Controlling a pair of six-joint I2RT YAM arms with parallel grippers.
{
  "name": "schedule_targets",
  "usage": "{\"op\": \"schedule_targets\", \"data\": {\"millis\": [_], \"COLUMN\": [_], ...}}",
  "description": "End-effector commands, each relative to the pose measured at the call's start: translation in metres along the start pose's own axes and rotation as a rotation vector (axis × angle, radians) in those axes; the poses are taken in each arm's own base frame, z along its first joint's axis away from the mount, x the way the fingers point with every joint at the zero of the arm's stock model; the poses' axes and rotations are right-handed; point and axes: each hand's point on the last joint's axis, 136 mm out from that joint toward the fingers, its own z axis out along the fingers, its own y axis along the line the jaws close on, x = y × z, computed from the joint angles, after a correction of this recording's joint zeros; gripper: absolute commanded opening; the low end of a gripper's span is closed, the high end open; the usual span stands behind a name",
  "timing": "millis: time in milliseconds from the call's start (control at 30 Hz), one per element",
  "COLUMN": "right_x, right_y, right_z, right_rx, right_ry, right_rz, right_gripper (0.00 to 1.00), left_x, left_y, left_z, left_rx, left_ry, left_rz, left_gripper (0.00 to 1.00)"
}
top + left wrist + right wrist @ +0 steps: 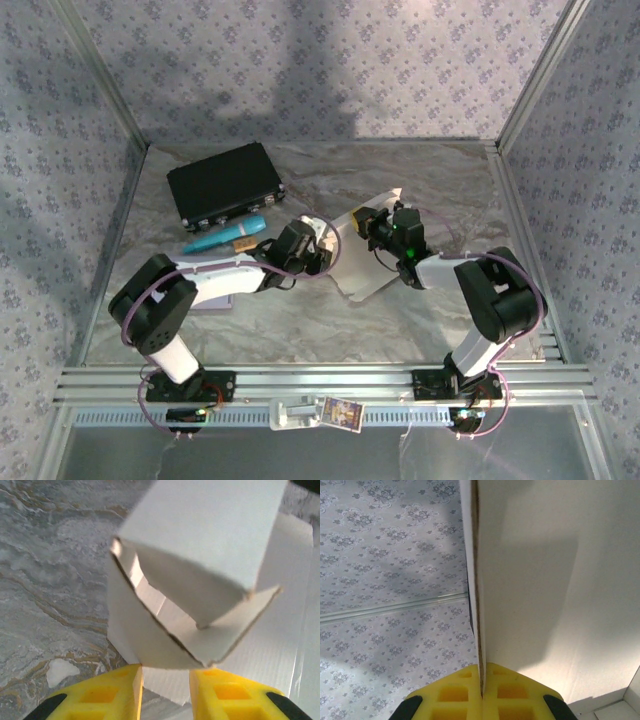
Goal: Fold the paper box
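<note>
Sitting between right fingers (451, 692), paper box (550, 580) seems pinched.

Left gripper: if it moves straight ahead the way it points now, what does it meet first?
Probably the paper box: its folded corner stands just beyond the left gripper, whose fingers are apart. How near the corner is, I cannot judge exactly.

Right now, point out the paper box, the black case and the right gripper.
paper box (200, 535), left wrist view, raised upper panel
black case (225, 183), top external view, middle of its lid
right gripper (481, 675), right wrist view, between its yellow fingertips
</note>
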Motion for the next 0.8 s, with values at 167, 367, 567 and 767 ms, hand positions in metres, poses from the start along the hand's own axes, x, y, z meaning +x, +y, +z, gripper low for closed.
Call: {"op": "schedule_targets", "data": {"millis": [167, 367, 567, 767], "right_x": [-0.001, 0.0, 0.002, 0.003], "right_y": [-0.027, -0.03, -0.027, -0.031], "right_z": [-0.001, 0.0, 0.002, 0.003], "right_rx": [0.099, 0.104, 0.059, 0.048], "right_ry": [0.002, 0.009, 0.01, 0.012], "right_rz": [0.026, 0.013, -0.053, -0.047], "right_gripper": [0.0, 0.0, 0.0, 0.0], "left_x": [0.0, -0.015, -0.018, -0.019], "left_y": [0.014, 0.015, 0.006, 0.006], "left_z": [-0.007, 0.004, 0.01, 0.012], "left_rx": [0.005, 0.019, 0.052, 0.042], "left_ry": [0.008, -0.024, -0.038, -0.047], "left_rz": [0.029, -0.014, -0.042, -0.062], "left_gripper": [0.29, 0.28, 0.29, 0.28]}}
